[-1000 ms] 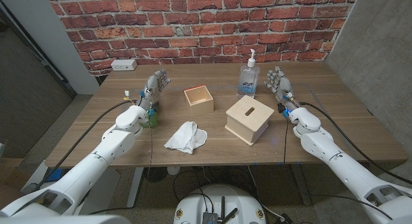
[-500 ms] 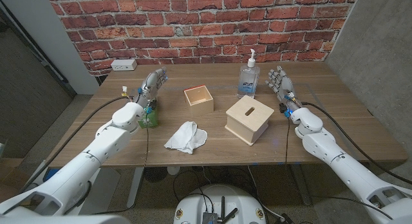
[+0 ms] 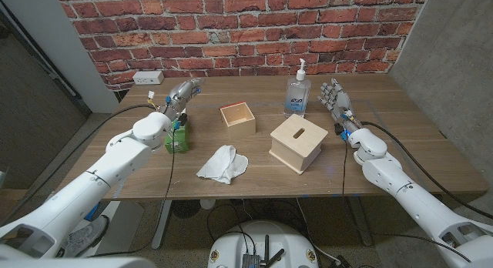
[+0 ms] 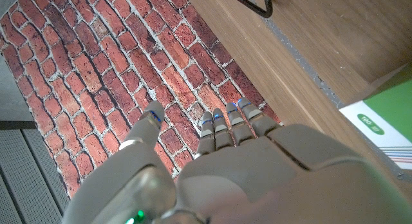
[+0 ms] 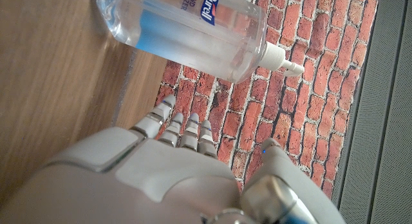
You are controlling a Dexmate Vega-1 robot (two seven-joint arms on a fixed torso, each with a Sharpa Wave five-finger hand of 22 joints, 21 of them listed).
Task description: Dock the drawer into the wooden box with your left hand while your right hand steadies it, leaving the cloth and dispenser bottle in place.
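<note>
The wooden table [image 3: 431, 156] stands against a red brick wall [image 3: 231, 29], and a white power strip [image 3: 146, 78] lies at its far left corner close to the bricks. A green box [image 3: 179, 139] stands near the table's left edge, with a small cluster of coloured bits just behind it, too small to make out. To the right of the table rises a grey concrete wall [image 3: 454, 60], and on the left a dark panel [image 3: 35, 98] stands beyond the table's edge

White arm shells, black cables; grey robot hand [image 3: 337, 98], blue-marked fingers [image 4: 212, 124].
</note>
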